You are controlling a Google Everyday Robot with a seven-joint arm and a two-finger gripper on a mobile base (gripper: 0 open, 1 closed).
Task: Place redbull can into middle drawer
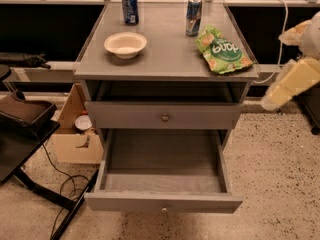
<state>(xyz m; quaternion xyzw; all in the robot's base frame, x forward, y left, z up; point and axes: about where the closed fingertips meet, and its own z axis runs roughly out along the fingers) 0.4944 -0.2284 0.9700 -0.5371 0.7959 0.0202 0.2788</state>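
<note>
The redbull can [193,16], slim and blue-and-silver, stands upright at the back right of the grey cabinet top [165,59]. The middle drawer [162,203] is pulled open, and its deep grey tray [162,161] shows below the shut upper drawer front [162,115]. My gripper [280,90], a cream-coloured part at the right edge, hangs beside the cabinet at about top height. It is right of the cabinet and well apart from the can.
A wider blue can [130,7] stands back left. A white bowl [125,44] sits front left and a green snack bag [223,51] lies right of centre. A cardboard box [75,134] and a black chair [25,119] stand left. The floor is speckled.
</note>
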